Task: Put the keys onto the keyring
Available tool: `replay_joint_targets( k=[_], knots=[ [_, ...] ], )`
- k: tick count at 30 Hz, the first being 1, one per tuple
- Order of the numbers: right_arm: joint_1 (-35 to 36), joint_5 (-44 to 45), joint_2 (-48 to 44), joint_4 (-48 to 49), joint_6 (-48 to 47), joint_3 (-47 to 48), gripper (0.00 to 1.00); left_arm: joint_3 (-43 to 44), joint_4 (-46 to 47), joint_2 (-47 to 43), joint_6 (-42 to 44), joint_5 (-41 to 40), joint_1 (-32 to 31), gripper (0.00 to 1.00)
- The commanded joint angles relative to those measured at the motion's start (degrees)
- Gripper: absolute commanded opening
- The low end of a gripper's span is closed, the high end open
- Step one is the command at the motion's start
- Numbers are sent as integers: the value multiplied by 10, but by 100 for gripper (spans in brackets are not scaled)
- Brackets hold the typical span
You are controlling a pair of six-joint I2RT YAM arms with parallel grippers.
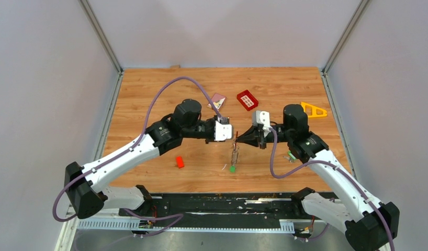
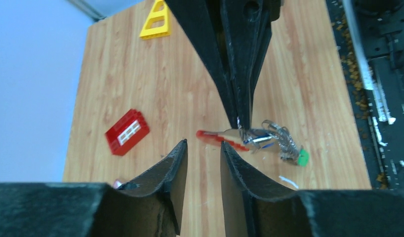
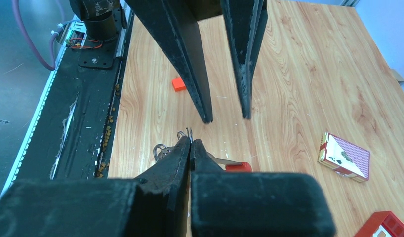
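My right gripper [image 3: 190,143] is shut on the keyring [image 3: 189,132], whose thin wire ring pokes out just past the fingertips. The fob's glossy red piece [image 2: 217,138] sticks out sideways. From the pinch hangs a bunch of silver keys [image 2: 281,143], one with a green head [image 2: 303,157], well above the table. From above, the keyring [image 1: 235,151] dangles below the right gripper [image 1: 239,139], with the green head [image 1: 232,169] lowest. My left gripper [image 2: 203,145] faces it a short way off, open, with nothing between its fingers [image 3: 207,118].
A small red block [image 1: 179,162] lies left of the grippers. A red gridded tray [image 1: 247,100] and a card deck [image 1: 217,100] sit behind them. A yellow triangle [image 1: 313,110] lies at the far right. A white scrap [image 1: 224,167] rests near the green head.
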Motion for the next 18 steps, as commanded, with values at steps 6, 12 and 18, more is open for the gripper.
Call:
replay_joint_targets(
  k=[6, 12, 18],
  knots=[
    [-2, -28, -15, 19, -9, -3, 0, 27, -38, 26, -23, 83, 1, 33],
    [-2, -25, -14, 16, -10, -3, 0, 36, -58, 22, -8, 82, 3, 32],
    [-2, -27, -12, 17, -7, -2, 0, 33, -45, 26, -20, 89, 3, 30]
  ],
)
